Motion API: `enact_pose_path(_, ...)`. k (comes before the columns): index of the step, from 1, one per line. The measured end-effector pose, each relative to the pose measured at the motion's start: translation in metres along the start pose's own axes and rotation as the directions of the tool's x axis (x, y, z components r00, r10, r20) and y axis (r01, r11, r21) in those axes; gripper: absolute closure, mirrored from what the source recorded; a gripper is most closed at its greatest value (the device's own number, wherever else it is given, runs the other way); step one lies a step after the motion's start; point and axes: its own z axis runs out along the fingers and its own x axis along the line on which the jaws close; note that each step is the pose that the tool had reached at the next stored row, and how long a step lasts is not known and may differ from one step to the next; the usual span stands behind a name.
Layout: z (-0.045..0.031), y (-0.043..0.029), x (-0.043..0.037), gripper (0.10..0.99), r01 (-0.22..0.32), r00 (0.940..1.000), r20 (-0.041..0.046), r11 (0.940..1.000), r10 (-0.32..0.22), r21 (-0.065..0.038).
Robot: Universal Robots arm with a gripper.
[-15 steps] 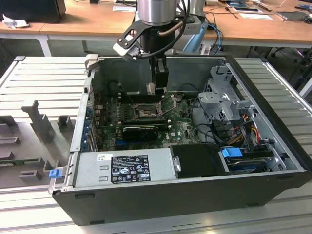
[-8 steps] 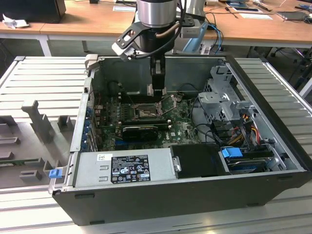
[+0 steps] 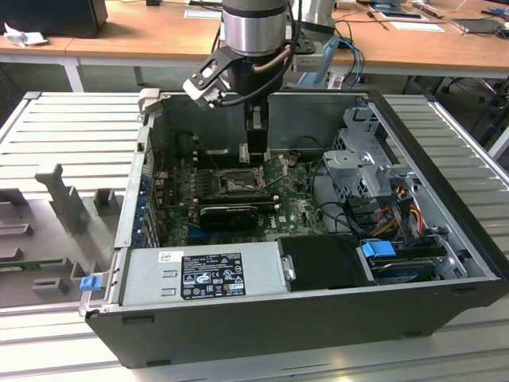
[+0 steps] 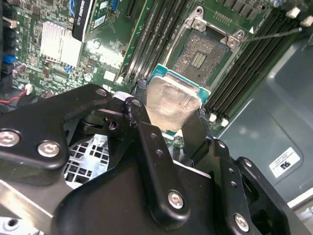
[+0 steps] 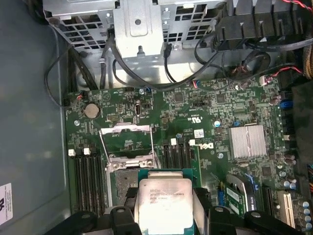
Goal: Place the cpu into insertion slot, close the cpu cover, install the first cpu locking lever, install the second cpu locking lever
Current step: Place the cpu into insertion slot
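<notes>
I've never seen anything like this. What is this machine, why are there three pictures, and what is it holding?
It is a robot arm reaching down into an open computer case. The exterior view comes from a camera standing off the arm. Both wrist views come from cameras riding on the arm, looking past its gripper. Inside the case lies the green motherboard. The gripper's black fingers pinch the cpu, a small silver square chip, by its edges. The chip hangs above the board, near the insertion slot, the square socket meant for it. That slot is open and has no chip in it yet.
</notes>
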Motion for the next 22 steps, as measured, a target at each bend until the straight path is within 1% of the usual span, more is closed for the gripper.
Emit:
enact_pose_path(3, 0.0041, -0.0003, -0.0001, 0.557, 0.029, 0.9996, -0.0025, 0.9996, -0.029, 0.0)
enact_pose_path(5, 0.0093, -0.0008, -0.0001, 0.557, 0.03, 0.9995, -0.0027, 0.9995, -0.03, 0.001)
enact_pose_path(8, 0.0135, -0.0012, -0.0002, 0.557, 0.03, 0.9995, -0.0026, 0.9995, -0.03, 0.001)
enact_pose_path(14, 0.0178, -0.0016, -0.0003, 0.557, 0.03, 0.9995, -0.0025, 0.9995, -0.03, 0.002)
enact_pose_path(22, 0.0232, -0.002, -0.0003, 0.557, 0.03, 0.9995, -0.0023, 0.9995, -0.03, 0.006)
